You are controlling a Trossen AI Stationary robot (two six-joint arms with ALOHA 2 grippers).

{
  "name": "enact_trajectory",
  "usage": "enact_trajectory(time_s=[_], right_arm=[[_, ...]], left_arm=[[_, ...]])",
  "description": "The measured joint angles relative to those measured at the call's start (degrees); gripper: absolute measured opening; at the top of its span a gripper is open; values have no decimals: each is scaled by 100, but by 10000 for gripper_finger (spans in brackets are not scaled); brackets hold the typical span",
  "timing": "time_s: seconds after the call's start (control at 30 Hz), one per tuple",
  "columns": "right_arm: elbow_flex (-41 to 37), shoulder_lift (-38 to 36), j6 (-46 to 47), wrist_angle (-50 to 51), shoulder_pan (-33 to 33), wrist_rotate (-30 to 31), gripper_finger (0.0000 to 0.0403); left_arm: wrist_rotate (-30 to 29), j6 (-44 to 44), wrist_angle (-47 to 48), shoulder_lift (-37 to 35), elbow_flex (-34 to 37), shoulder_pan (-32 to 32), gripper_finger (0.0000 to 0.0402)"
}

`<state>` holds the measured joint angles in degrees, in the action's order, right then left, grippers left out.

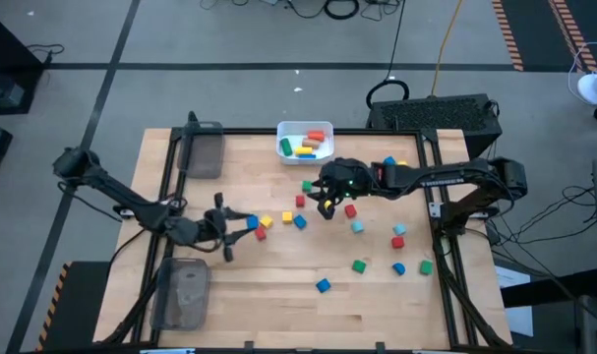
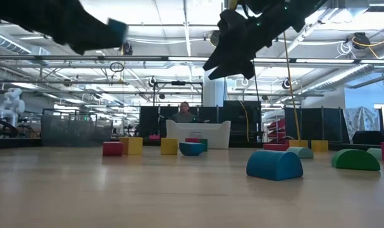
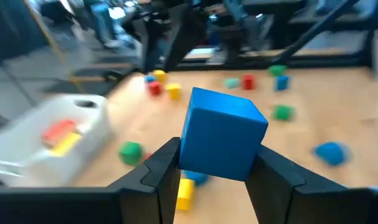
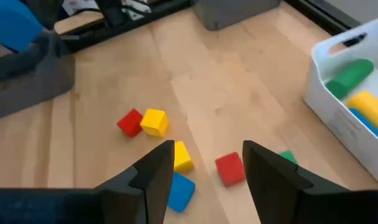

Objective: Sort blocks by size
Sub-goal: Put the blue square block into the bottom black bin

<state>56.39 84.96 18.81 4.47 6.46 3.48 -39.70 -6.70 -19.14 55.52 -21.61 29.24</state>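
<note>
My left gripper hangs above the left middle of the table, shut on a blue cube, which also shows in the high view and the low view. My right gripper is open over the table's middle with nothing between its fingers. Under it lie a red cube, a yellow block and a blue block. More blocks in red, yellow, green and blue lie flat on the table, mostly in its right half. My left gripper pinches the blue cube between its two fingers, which press on two opposite side faces low on the cube. The fingers come about level from the table's left. The cube is lifted clear of the table, slightly tilted, its top standing above the fingertips.
A white bin at the far middle edge holds green, yellow, red and blue pieces. One clear grey tray stands at the far left, another at the near left. A person sits beyond the table.
</note>
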Motion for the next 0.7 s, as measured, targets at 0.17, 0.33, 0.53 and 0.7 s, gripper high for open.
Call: enact_trajectory(time_s=[0.17,0.33,0.53,0.7], right_arm=[[-1,1,-2,4,-24,1,178],[-1,1,20,4,-24,1,178],[-1,60,55,-41,-97,49,178],[-3,337,146,-99,-253,119,178]], left_arm=[[631,-1352,1786,-749,-314,476,155],[1500,-3195,4695,-985,-1150,856,155],[2537,-4548,5972,-974,-1484,1238,155],[3337,-5559,6258,-864,-1484,1571,155]])
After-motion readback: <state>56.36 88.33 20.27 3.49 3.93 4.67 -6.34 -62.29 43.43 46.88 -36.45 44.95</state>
